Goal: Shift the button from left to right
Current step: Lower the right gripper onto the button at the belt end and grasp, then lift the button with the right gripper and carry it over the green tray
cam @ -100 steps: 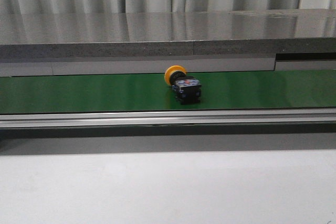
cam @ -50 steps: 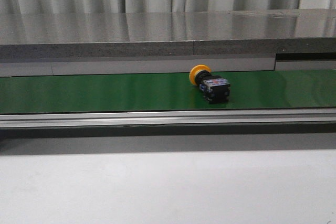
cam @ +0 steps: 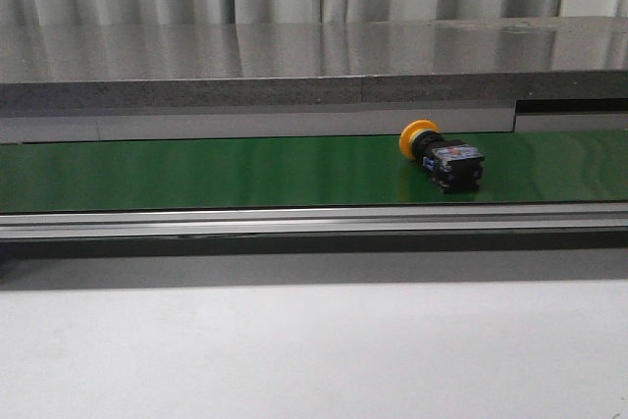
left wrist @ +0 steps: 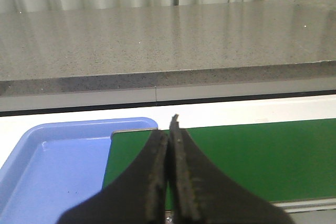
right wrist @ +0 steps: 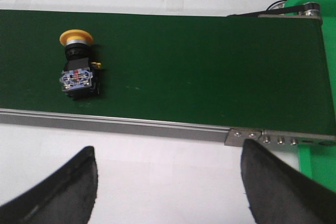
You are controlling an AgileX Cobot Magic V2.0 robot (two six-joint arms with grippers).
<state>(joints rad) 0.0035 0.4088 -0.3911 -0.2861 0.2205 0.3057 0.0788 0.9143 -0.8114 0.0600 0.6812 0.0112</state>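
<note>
I see the button lying on its side on the green belt, right of the belt's middle in my front view. Its round yellow-orange cap points toward the belt's far edge, and its blocky black body points toward the near edge. My right wrist camera shows the button too, with small blue and red marks on the body's end face. Nothing touches it but the belt.
</note>
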